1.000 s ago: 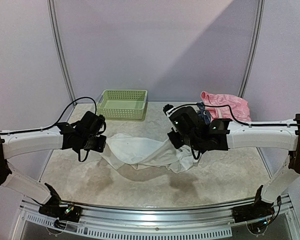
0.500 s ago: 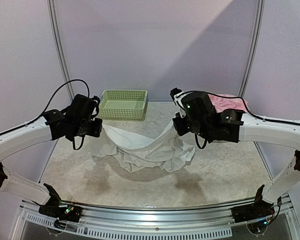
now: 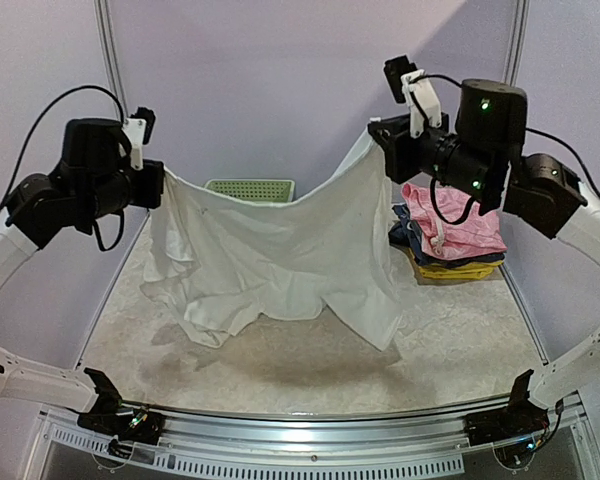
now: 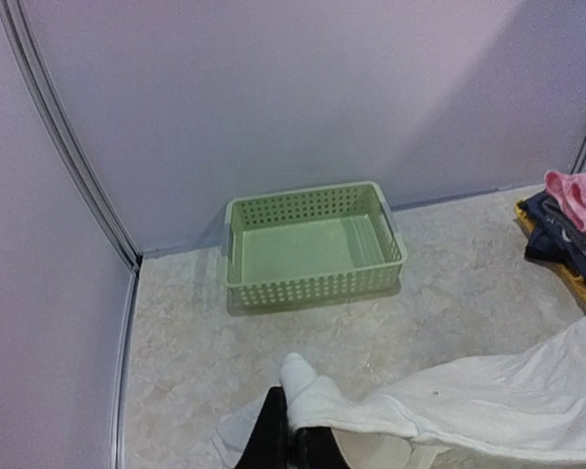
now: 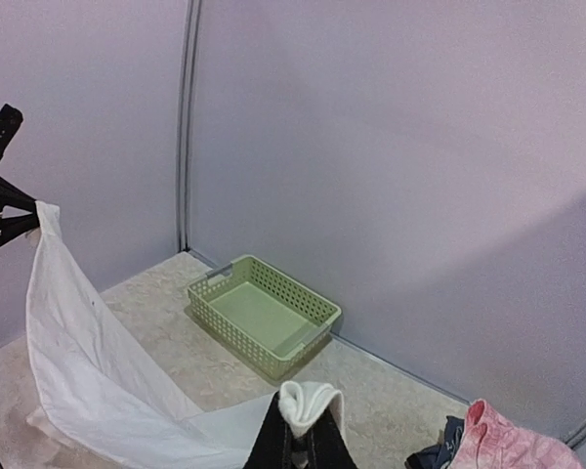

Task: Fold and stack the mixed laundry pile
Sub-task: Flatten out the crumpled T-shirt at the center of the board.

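Two grippers hold one white garment (image 3: 270,250) up between them, spread like a sheet across the middle of the top view; the left gripper (image 3: 158,186), at the upper left of that frame, is clamped tight on the cloth's upper left corner, and the right gripper (image 3: 380,135), at the upper right and a little higher, is pinched just as tight on the opposite corner. The top edge of the cloth sags in a shallow curve between the two grips; the body hangs down in loose folds, longer on the right side, toward the marbled table (image 3: 460,340) — whether the lowest hem touches the surface I cannot tell. In each wrist view a small white wad of fabric pokes up past the dark fingertips at the bottom centre of the frame, with the rest of the garment trailing away to one side. A thin pink piece (image 3: 458,222) lies crumpled at the right of the top view, below the right arm, on top of the folded dark blue and yellow clothes (image 3: 450,262); a pale green lattice basket (image 4: 313,244) stands on the table against the back wall (image 3: 300,80), at the top centre of the tabletop — mostly hidden behind the raised cloth from above, seen whole from the left wrist.
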### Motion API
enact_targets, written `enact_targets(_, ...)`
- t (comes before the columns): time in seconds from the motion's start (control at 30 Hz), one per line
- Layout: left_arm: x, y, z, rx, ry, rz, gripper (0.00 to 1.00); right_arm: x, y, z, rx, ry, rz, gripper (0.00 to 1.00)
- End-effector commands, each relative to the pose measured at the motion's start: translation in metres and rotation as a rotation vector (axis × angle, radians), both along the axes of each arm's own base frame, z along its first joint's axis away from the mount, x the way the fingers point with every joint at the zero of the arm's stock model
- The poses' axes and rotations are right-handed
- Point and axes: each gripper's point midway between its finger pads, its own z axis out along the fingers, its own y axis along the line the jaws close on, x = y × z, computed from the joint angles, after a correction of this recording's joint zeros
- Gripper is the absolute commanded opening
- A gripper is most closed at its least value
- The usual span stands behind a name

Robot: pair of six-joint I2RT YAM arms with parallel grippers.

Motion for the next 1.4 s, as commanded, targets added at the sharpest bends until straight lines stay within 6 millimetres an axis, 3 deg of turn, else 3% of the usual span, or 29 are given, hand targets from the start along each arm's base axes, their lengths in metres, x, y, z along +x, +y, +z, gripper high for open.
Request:
enact_targets(0.0, -0.024, 0.014, 0.065, -0.004, -0.128, -0.055, 0.0, -0.029, 0.006, 0.036, -0.027, -0.038, 0.185, 0.0)
enact_targets(0.2, -0.063, 0.022, 0.136, -0.095, -0.311, -0.175, 0.0, -0.067, 0.007, 0.082, 0.019, -0.104, 0.376, 0.0)
enact_targets(0.33, -0.095, 0.013, 0.18, -0.15, -0.423, -0.341, 0.0, -0.097, 0.006, 0.11, 0.047, -0.161, 0.517, 0.0)
enact_targets(0.53, -0.138, 0.016, 0.236, -0.212, -0.554, -0.475, 0.0, -0.125, -0.009, 0.144, 0.085, -0.227, 0.602, 0.0)
enact_targets(0.7, -0.172, 0.009, 0.267, -0.246, -0.624, -0.627, 0.0, -0.14, -0.032, 0.165, 0.15, -0.242, 0.602, 0.0)
enact_targets(0.77, -0.174, 0.007, 0.27, -0.24, -0.634, -0.649, 0.0, -0.136, -0.044, 0.166, 0.172, -0.223, 0.546, 0.0)
enact_targets(0.83, -0.166, 0.003, 0.265, -0.213, -0.625, -0.637, 0.0, -0.118, -0.062, 0.163, 0.193, -0.195, 0.404, 0.0)
enact_targets(0.9, -0.144, -0.001, 0.251, -0.163, -0.588, -0.582, 0.0, -0.086, -0.086, 0.151, 0.206, -0.142, 0.17, 0.0)
enact_targets(0.97, -0.104, -0.001, 0.229, -0.098, -0.516, -0.445, 0.0, -0.051, -0.109, 0.131, 0.184, -0.095, -0.091, 0.0)
enact_targets(1.03, -0.06, -0.003, 0.197, -0.016, -0.403, -0.303, 0.0, -0.02, -0.122, 0.101, 0.107, -0.037, -0.309, 0.0)
enact_targets(1.07, -0.038, -0.005, 0.177, 0.033, -0.337, -0.235, 0.0, 0.001, -0.115, 0.073, 0.033, 0.017, -0.368, 0.0)
enact_targets(1.13, 0.007, -0.016, 0.118, 0.142, -0.175, -0.153, 0.0, 0.04, -0.11, 0.011, -0.024, 0.166, -0.444, 0.0)
enact_targets(1.17, 0.029, -0.022, 0.086, 0.183, -0.092, -0.128, 0.0, 0.063, -0.103, -0.032, -0.069, 0.259, -0.479, 0.0)
enact_targets(1.2, 0.052, -0.028, 0.049, 0.219, -0.002, -0.11, 0.0, 0.082, -0.111, -0.066, -0.078, 0.344, -0.527, 0.0)
enact_targets(1.3, 0.111, -0.039, -0.065, 0.278, 0.255, -0.096, 0.0, 0.13, -0.11, -0.171, -0.155, 0.568, -0.592, 0.0)
enact_targets(1.37, 0.148, -0.039, -0.13, 0.309, 0.389, -0.067, 0.0, 0.154, -0.11, -0.215, -0.184, 0.65, -0.638, 0.0)
